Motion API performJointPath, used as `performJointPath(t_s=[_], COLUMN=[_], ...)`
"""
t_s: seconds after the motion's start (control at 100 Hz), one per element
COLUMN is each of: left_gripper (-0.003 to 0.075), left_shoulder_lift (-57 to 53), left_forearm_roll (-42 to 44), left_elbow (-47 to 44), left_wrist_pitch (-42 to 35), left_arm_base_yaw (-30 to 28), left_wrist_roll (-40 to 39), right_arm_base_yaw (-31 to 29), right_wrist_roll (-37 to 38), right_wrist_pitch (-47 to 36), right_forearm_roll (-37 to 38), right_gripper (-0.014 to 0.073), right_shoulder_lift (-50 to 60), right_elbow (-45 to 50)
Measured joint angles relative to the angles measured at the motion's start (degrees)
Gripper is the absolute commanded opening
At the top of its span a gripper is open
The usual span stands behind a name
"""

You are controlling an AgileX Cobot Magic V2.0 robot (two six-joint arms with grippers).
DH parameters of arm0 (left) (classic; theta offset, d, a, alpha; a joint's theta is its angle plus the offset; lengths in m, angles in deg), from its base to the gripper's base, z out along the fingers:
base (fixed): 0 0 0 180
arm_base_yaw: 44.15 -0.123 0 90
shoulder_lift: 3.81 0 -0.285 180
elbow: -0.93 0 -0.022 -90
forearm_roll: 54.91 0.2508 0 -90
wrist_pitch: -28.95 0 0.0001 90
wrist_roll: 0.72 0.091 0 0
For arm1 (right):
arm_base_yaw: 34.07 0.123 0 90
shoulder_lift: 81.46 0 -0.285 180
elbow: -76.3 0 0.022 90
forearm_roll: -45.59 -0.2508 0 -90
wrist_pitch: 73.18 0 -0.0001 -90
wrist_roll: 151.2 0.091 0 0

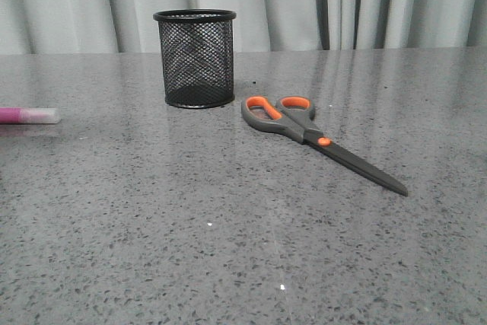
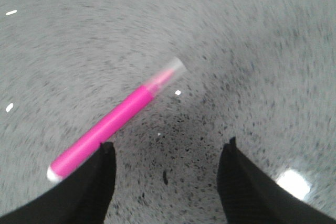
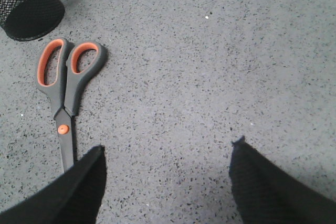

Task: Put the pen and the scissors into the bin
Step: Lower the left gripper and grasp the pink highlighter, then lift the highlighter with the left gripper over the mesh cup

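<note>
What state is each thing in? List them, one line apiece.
Black wire-mesh cup bin: upright on the table, nothing visible inside.
Grey scissors with orange loops: blades closed, lying flat beside the bin, not held.
Magenta-pink pen: capped, lying flat on the table, not held.
Left gripper: open, empty, above the pen.
Right gripper: open, empty.

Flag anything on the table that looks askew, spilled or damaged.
Nothing stands out. The mesh cup stands upright, the scissors lie flat and closed to its right, and the pink pen lies capped and intact on the table.
</note>
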Motion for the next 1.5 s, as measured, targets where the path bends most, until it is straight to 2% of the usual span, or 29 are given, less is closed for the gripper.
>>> performJointPath(t_s=[0.14,0.23,0.53,1.03,1.08,1.13,1.2,1.23,1.24,1.25,1.29,1.5], left_gripper=[0.0389,0.0389,0.0389,0.0386,0.0365,0.0312,0.0183,0.0104,0.0104,0.0055,-0.0023,-0.0011], left_shoulder_lift=[7.3,11.0,19.7,30.0,30.2,30.5,30.7,30.7,30.7,30.7,30.7,30.7], left_forearm_roll=[0.0,0.0,0.8,4.0,4.0,4.0,3.8,3.8,3.8,3.8,3.8,3.8], left_elbow=[3.3,5.1,12.4,25.5,25.9,26.1,26.2,26.2,26.2,26.2,26.2,26.8], left_wrist_pitch=[2.0,2.5,5.2,17.6,18.0,18.7,19.7,20.1,20.3,20.3,20.8,21.1], left_arm_base_yaw=[0.0,0.0,0.0,0.0,0.0,0.0,0.0,0.0,0.0,0.0,0.0,0.0], left_wrist_roll=[13.8,17.5,19.0,19.2,19.2,19.2,19.2,19.2,19.2,19.2,19.2,17.9], right_arm_base_yaw=[0.0,0.0,0.0,0.0,0.0,0.0,0.0,0.0,0.0,0.0,0.0,0.0], right_wrist_roll=[-0.4,-0.5,-1.1,-1.1,-1.1,-1.1,-1.2,-1.2,-1.2,-1.2,-1.2,-1.2], right_wrist_pitch=[0.1,0.3,1.1,1.2,1.2,1.2,1.2,1.2,1.2,1.2,1.2,1.2], right_forearm_roll=[0.0,0.0,0.0,0.1,0.1,0.1,0.1,0.1,0.1,0.1,0.1,0.1], right_gripper=[0.0452,0.0452,0.0452,0.0452,0.0452,0.0452,0.0452,0.0452,0.0452,0.0452,0.0452,0.0452], right_shoulder_lift=[0.0,0.0,0.0,0.0,0.0,0.0,0.0,0.0,0.0,0.0,0.0,0.0], right_elbow=[0.0,0.0,0.0,0.0,0.0,0.0,0.0,0.0,0.0,0.0,0.0,0.0])
